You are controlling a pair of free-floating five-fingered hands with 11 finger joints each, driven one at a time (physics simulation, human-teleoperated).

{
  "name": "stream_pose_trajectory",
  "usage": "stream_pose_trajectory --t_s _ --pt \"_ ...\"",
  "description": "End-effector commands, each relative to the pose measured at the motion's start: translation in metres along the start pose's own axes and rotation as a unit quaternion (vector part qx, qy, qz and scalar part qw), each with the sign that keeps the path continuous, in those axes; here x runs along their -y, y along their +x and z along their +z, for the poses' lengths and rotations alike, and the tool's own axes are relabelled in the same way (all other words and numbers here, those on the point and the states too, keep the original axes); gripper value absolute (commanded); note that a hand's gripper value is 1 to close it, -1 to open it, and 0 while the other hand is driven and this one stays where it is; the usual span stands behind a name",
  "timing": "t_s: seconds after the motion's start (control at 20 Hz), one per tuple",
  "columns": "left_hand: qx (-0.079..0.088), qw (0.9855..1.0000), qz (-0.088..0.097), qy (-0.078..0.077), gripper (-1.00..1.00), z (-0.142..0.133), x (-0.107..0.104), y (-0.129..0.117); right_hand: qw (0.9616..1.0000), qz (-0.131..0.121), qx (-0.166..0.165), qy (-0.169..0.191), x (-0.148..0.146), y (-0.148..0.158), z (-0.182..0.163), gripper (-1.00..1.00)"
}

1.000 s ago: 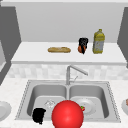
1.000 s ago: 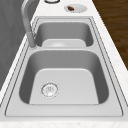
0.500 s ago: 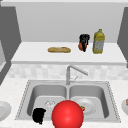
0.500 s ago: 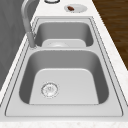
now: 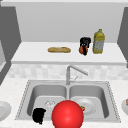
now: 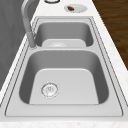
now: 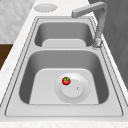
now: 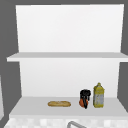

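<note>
Orange fruit [image 5: 82, 50] on shelf [image 5: 35, 53], half hidden by right hand [image 5: 85, 43], fingers curled around it, beside bottle [image 5: 99, 42].

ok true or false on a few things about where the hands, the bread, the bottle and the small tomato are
1. The right hand is up on the shelf, curled round an orange thing. True.
2. The bread lies in the sink. False: it lies on the shelf.
3. The yellow bottle stands right of that hand. True.
4. The small tomato sits on the counter. False: it sits on the plate in the right basin.
5. The left hand is by the sink's front edge. True.
</note>
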Motion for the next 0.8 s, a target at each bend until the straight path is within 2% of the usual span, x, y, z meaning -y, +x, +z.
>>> stream_pose_trajectory --t_s 0.0,0.45,0.75 --pt "0.0 1.0 0.0 0.0 0.0 0.0 0.0 0.0 0.9999 -0.002 0.001 -0.01 -0.013 0.0 0.028 1.0" --pt "0.0 1.0 0.0 0.0 0.0 0.0 0.0 0.0 1.0 -0.004 0.002 -0.001 -0.049 -0.004 0.093 1.0" --pt "0.0 1.0 0.0 0.0 0.0 0.0 0.0 0.0 1.0 0.006 -0.003 0.002 -0.1 -0.019 0.122 1.0"
